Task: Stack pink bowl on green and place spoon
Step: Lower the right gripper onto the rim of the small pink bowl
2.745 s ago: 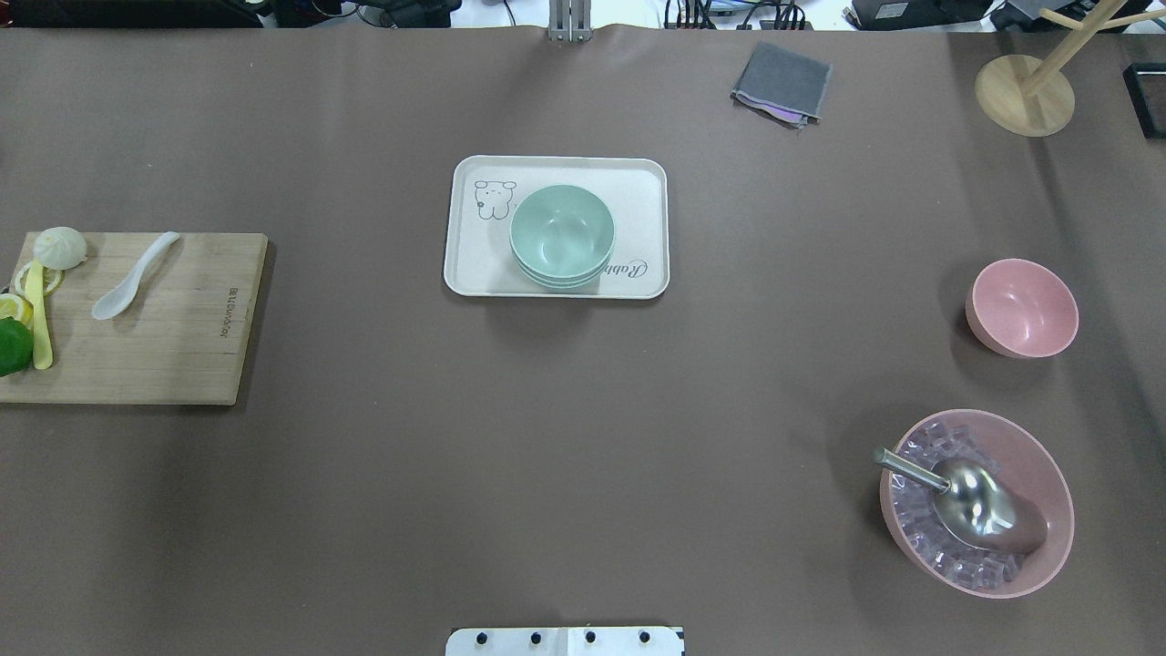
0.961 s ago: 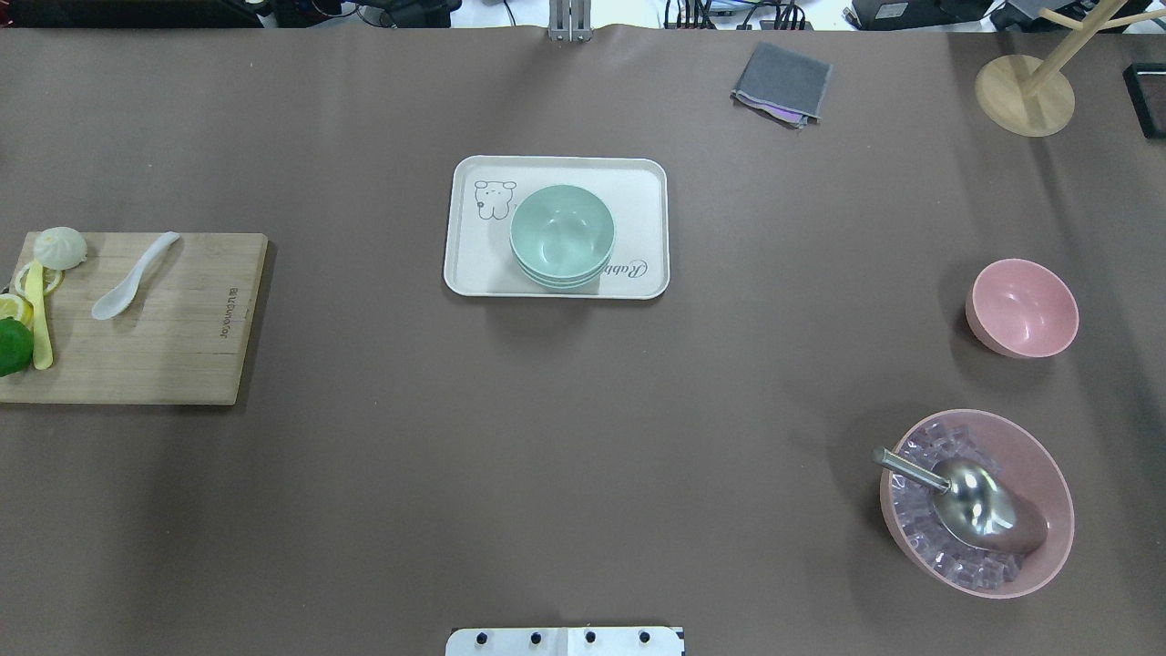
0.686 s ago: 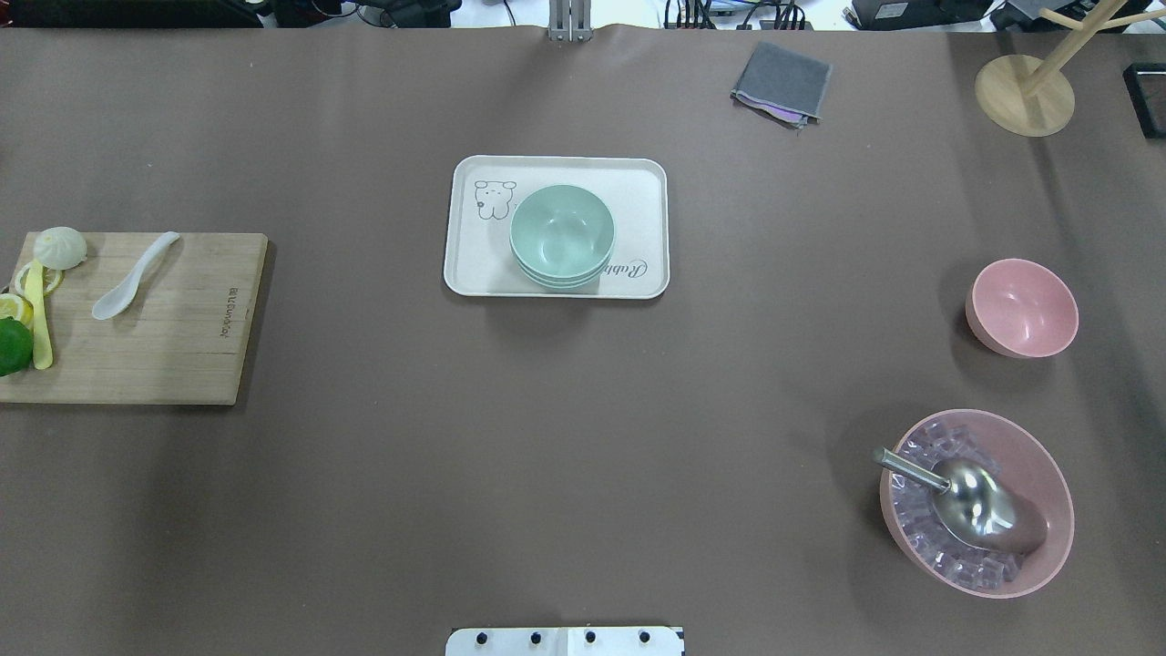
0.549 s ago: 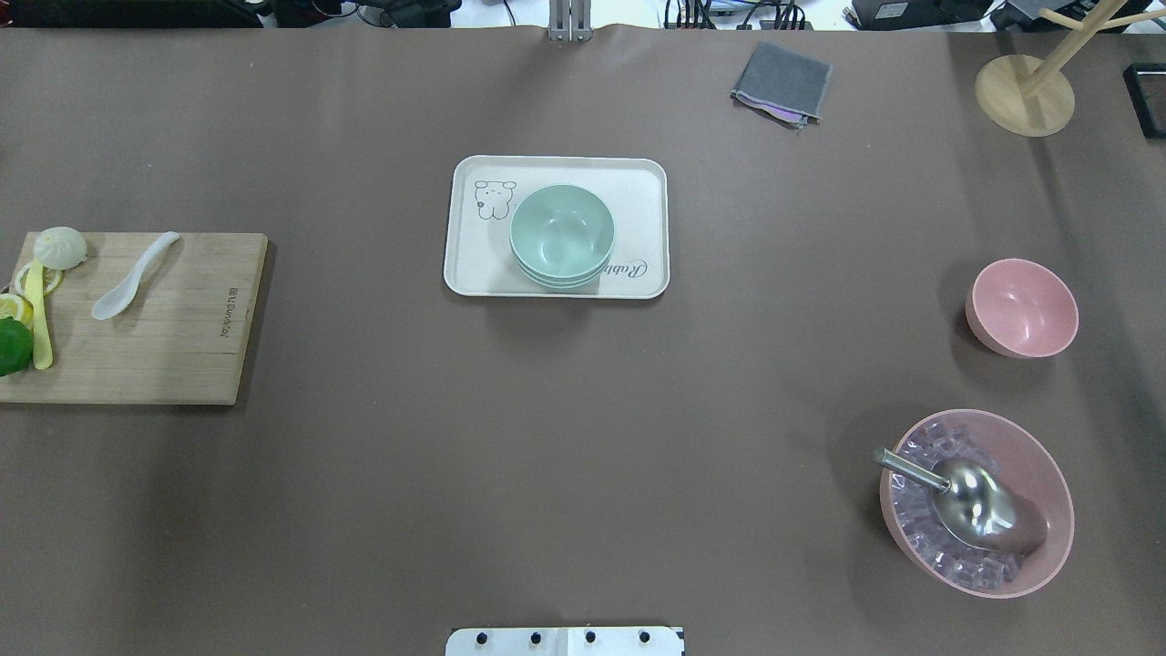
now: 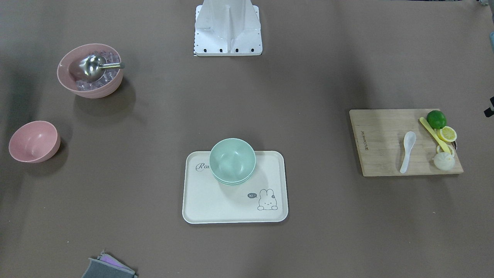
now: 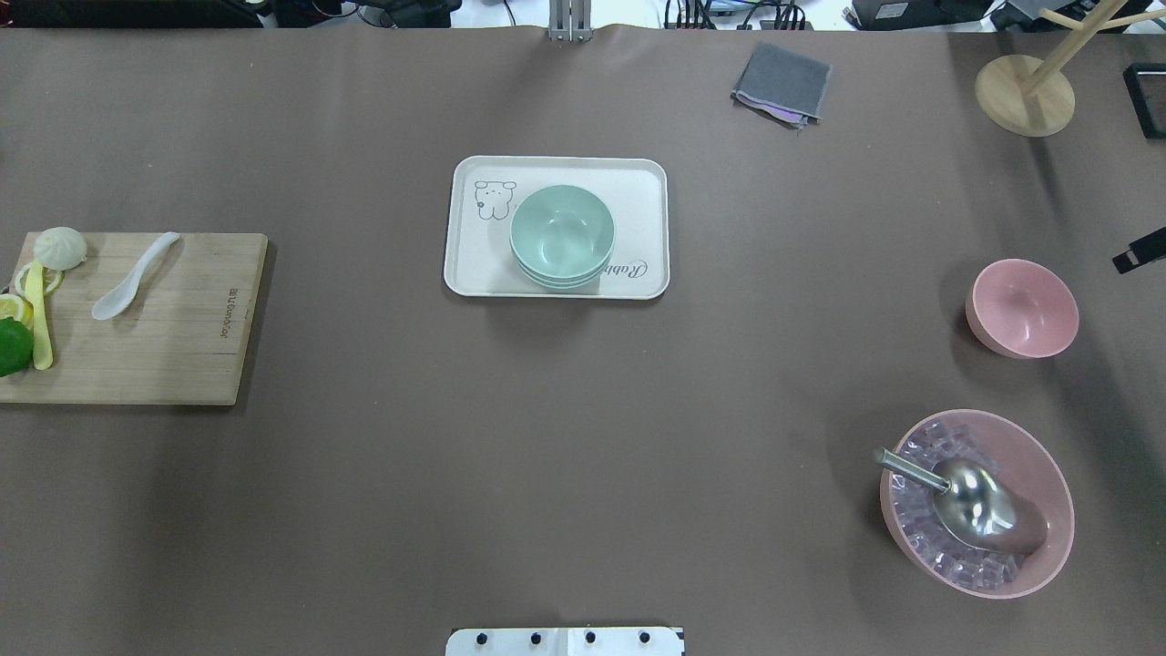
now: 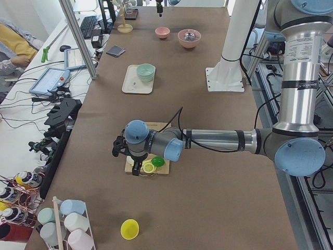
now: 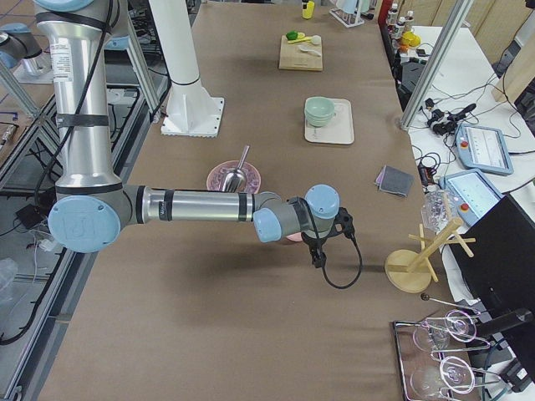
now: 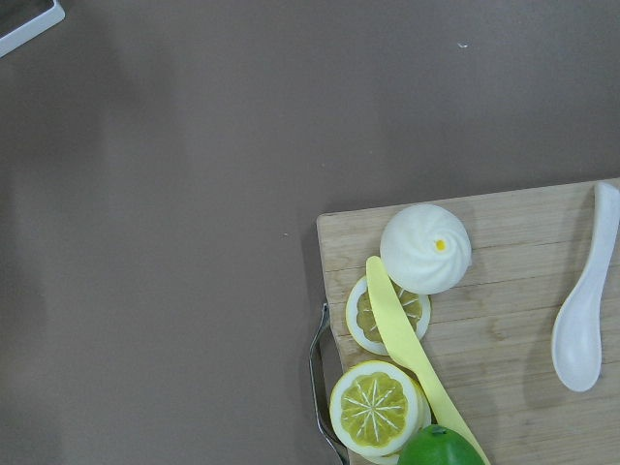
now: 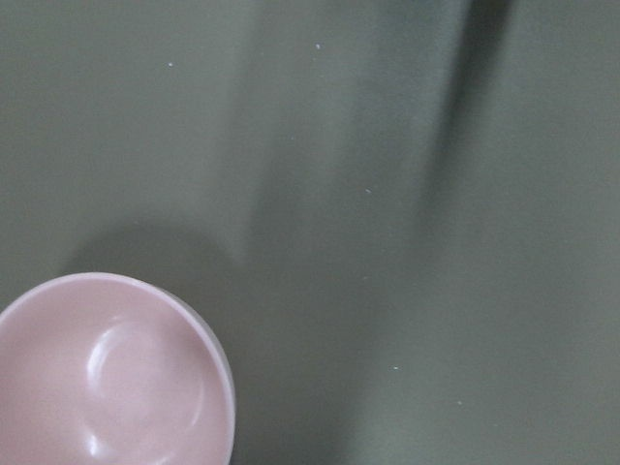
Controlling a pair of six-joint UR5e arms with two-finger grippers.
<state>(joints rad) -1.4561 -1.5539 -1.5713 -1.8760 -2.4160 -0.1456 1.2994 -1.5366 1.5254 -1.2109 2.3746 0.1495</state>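
Note:
The small pink bowl [image 6: 1022, 308] stands empty at the table's right; it also shows in the right wrist view [image 10: 107, 378], at the lower left. Stacked green bowls [image 6: 562, 235] sit on the cream tray [image 6: 474, 264] at the middle. The white spoon [image 6: 135, 275] lies on the wooden cutting board [image 6: 164, 346] at the left, and shows in the left wrist view [image 9: 586, 291]. Only a black sliver of my right gripper [image 6: 1139, 254] shows, just beyond the pink bowl. My left gripper [image 5: 489, 108] hovers off the board's outer end. I cannot tell whether either is open.
A bun [image 6: 60, 246], lemon slices, a lime and a yellow knife [image 6: 38, 314] lie on the board's left end. A large pink bowl [image 6: 1048, 465] of ice with a metal scoop stands front right. A grey cloth [image 6: 782, 82] and a wooden stand [image 6: 1025, 95] are at the back right.
A black part of my right gripper has come into the overhead view at the right edge, near the pink bowl. Nothing on the table has moved.

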